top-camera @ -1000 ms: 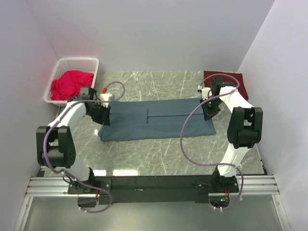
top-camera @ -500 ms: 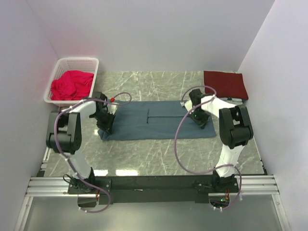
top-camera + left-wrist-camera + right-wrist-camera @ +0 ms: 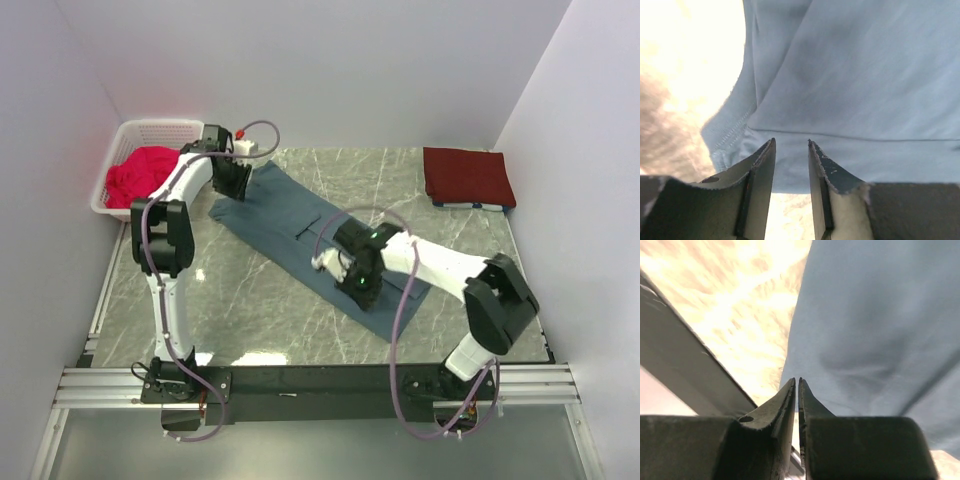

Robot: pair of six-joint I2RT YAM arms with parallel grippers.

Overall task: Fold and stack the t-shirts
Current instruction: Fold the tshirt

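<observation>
— So, from above, where did the blue-grey t-shirt (image 3: 290, 225) lie?
— Flat, in a long strip slanting across the marble table (image 3: 250, 310), from the far left toward the near right. The left gripper (image 3: 232, 185) sat at its far-left end, near the white basket (image 3: 150, 130) that held red cloth (image 3: 140, 175). The right gripper (image 3: 360, 290) sat at its near-right end. The maroon t-shirt (image 3: 468, 176) lay folded at the far right corner, well apart from the blue one.
— And on the left wrist camera?
— The left gripper (image 3: 791, 142) had its jaws a little apart, with blue cloth showing through the gap. The shirt's stitched hem lay just beyond the tips.
— What about the right wrist camera?
— The right gripper (image 3: 798, 380) had its jaws pressed almost together, only a thin slit between them. The tips met at the shirt's edge, where cloth gave way to bare marble. Whether any cloth was caught between them, I couldn't tell
</observation>
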